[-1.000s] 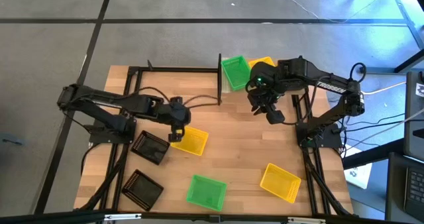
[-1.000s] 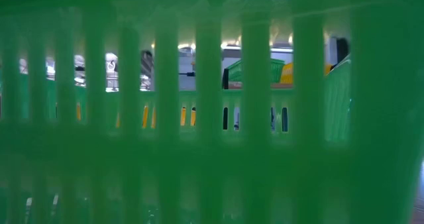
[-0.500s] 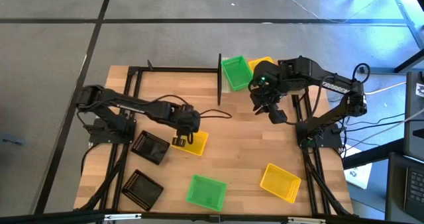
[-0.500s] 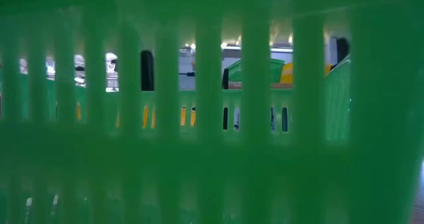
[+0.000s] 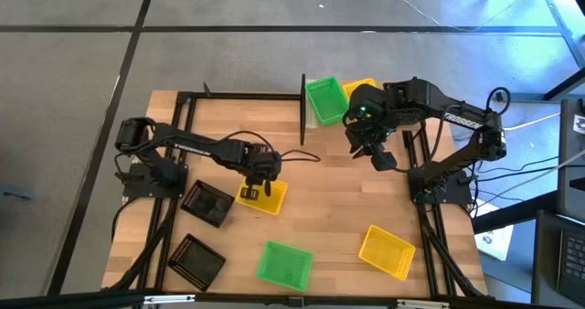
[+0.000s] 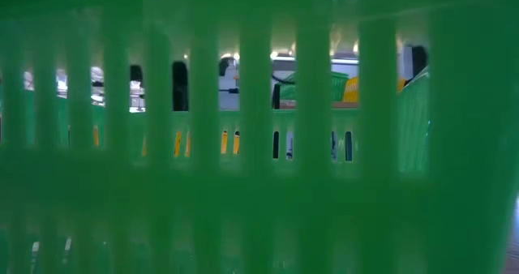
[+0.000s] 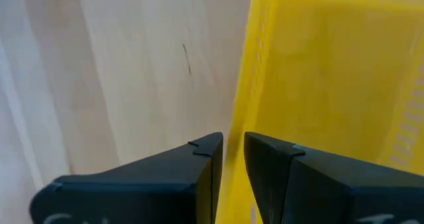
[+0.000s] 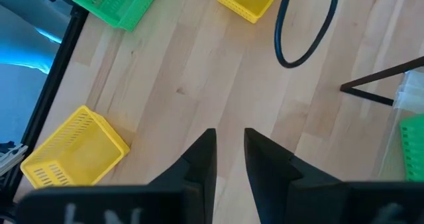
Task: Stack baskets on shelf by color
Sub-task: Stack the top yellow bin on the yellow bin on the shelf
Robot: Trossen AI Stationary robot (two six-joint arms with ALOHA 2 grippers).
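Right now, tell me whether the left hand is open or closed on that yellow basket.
Slightly open: the left hand has the yellow basket wall between its fingers; whether they grip it firmly, I cannot tell.

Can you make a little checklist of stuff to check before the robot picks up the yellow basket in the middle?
1. Left gripper is at the yellow basket: ok, it is over the basket's edge.
2. Fingers straddle the wall: ok, the left wrist view shows the basket's rim running into the narrow gap.
3. Firm grip: cannot tell.
4. Right gripper out of the way: ok, it hangs over bare table near the shelf.
5. Yellow stack waiting on the shelf: ok, one yellow basket sits beside the green one.
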